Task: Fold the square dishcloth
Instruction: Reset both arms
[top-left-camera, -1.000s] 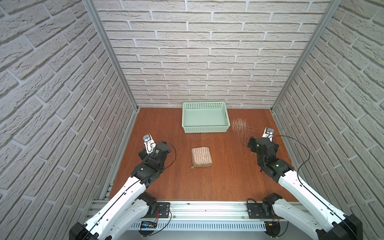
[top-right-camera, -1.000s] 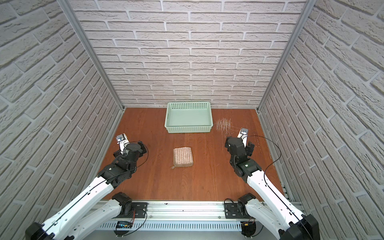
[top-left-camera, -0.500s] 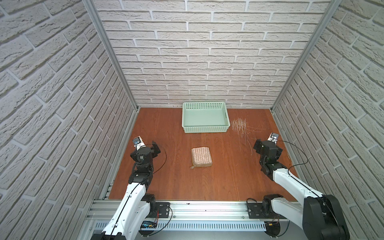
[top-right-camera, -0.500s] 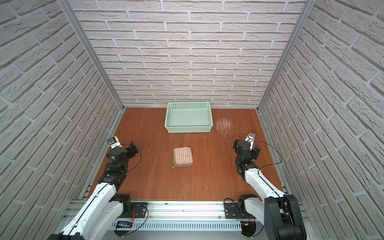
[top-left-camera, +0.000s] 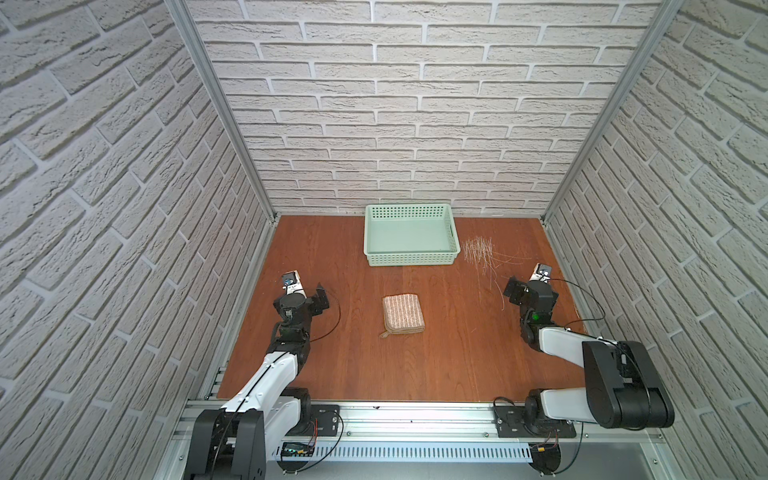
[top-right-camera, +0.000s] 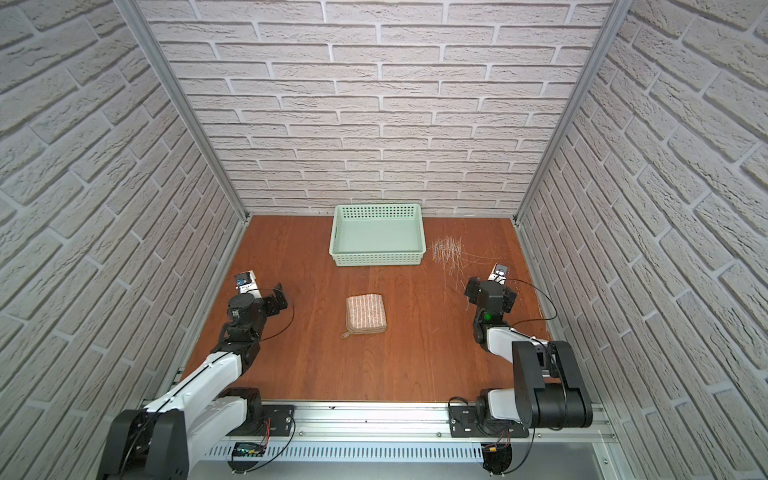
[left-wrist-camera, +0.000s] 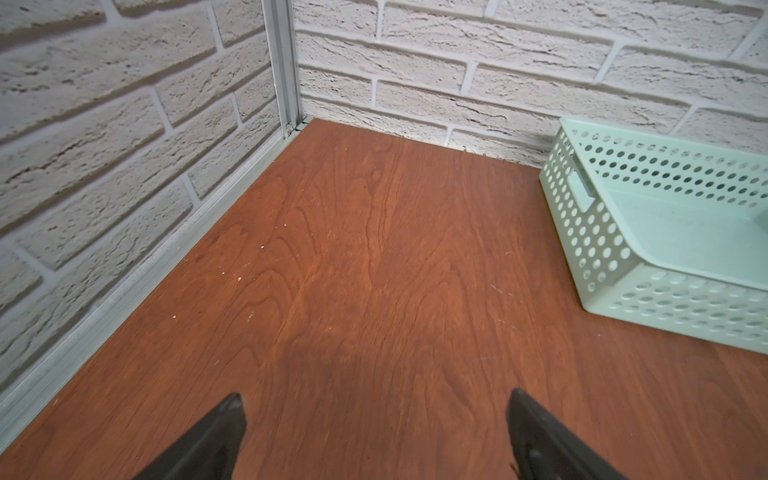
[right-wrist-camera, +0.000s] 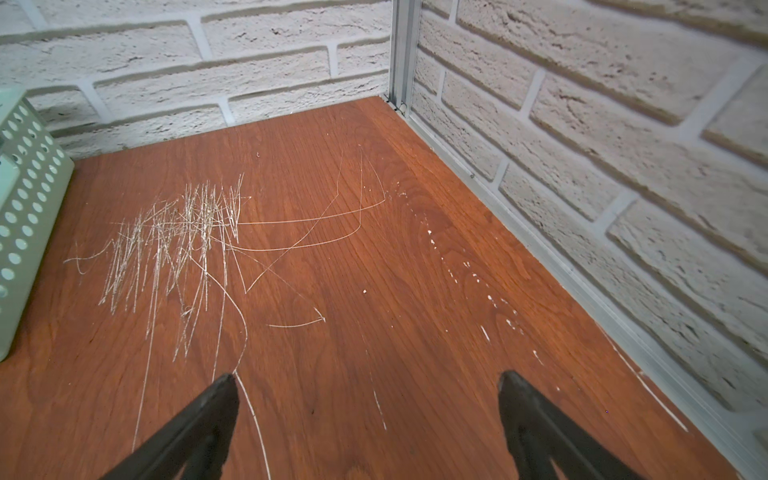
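**Both arms drawn back, folded dishcloth alone at mid-desk**

Since a second ago both arms have pulled away from the middle and back toward the side walls. The cloth and the basket lie where they did.

At about 9 o'clock on the desk (top-left-camera: 457, 353) is the left gripper (left-wrist-camera: 375, 395). Its wrist view shows the jaws spread wide with only bare wood between them.

In both top views the square dishcloth (top-left-camera: 403, 313) (top-right-camera: 366, 311) lies at the centre of the desk. It is a compact tan packet with pale stripes. Stacked edges show along its 6 o'clock side and a small loop (top-left-camera: 383, 333) sticks out at its 7 o'clock corner. Nothing touches it. The fold looks finished.

At 12 o'clock, against the back wall, is an empty mint-green basket (top-left-camera: 411, 258), well apart from the cloth. Pale scratches (top-left-camera: 478, 251) mark the wood at about 1 o'clock, just beside the basket.

At 3 o'clock is the right gripper (right-wrist-camera: 366, 375), jaws also spread and holding nothing.

What could go wrong: the thick weave may spring back, so the top layers could creep open or slide off square. Should a gripper return, a finger could snag the loop or drag the packet and undo the fold.

No brand or writing can be read. Small labels on the wrist cameras are too small to make out.
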